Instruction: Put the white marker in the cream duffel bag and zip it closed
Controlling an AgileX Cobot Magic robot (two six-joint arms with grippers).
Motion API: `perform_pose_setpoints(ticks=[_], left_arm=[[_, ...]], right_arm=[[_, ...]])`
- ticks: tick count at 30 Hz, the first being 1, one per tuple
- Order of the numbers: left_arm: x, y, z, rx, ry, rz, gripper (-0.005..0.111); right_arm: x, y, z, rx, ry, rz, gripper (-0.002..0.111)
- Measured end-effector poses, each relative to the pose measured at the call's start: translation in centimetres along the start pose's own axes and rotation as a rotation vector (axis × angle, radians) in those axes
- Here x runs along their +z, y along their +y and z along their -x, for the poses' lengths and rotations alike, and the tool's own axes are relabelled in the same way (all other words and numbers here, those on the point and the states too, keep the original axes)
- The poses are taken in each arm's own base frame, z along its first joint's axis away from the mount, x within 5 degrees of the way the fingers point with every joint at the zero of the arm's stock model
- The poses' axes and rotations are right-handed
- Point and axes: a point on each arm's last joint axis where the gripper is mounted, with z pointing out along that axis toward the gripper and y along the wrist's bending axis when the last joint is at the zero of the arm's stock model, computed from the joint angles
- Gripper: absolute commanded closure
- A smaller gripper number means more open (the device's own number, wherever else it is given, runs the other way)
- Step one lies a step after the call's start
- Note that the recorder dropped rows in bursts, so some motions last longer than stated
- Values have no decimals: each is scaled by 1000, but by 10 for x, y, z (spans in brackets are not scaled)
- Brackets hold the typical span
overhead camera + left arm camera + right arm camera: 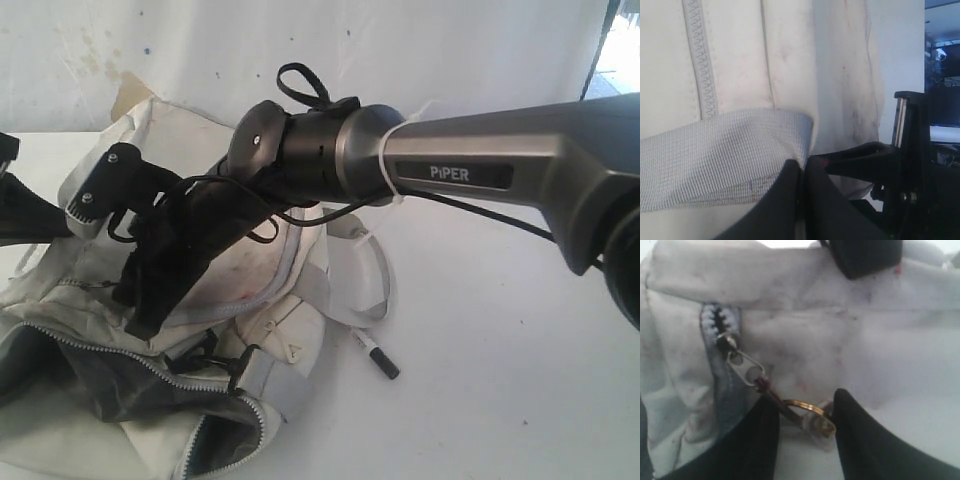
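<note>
The white marker (373, 352) with its black cap lies on the table just right of the cream duffel bag (262, 285), outside it. The bag's main zipper gapes at the front left, showing dark lining (100, 392). My right gripper (805, 397) reaches across over the bag, partly closed, its fingers holding the gold ring (807, 409) that hangs from the zipper pull (747, 367) and slider (726, 342). My left gripper (804, 167) is shut, pinching the bag's fabric at the end of a grey webbing strap (725, 155).
The right arm (480, 170) spans the scene from the right edge. A white cloth covers the table (480, 400) and the back wall. A grey strap loop (360, 275) lies beside the marker. The right gripper's black body (910, 165) shows close by in the left wrist view.
</note>
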Motion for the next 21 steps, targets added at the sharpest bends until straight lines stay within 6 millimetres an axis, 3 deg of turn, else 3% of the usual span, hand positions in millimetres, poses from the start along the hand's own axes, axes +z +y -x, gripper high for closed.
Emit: perform_pose_setpoints(ticks=[13,18,21], left_arm=[[0,3,-1,12,10,28,106],[0,7,-2,34,24,79,106],[0,8,-2,37,26,86,106]], right_arm=[[-46,5,9,207,167,-46,108],[-59,7,-6,226,375,-74,108],[-63,7,-7,226,405,-85,108]])
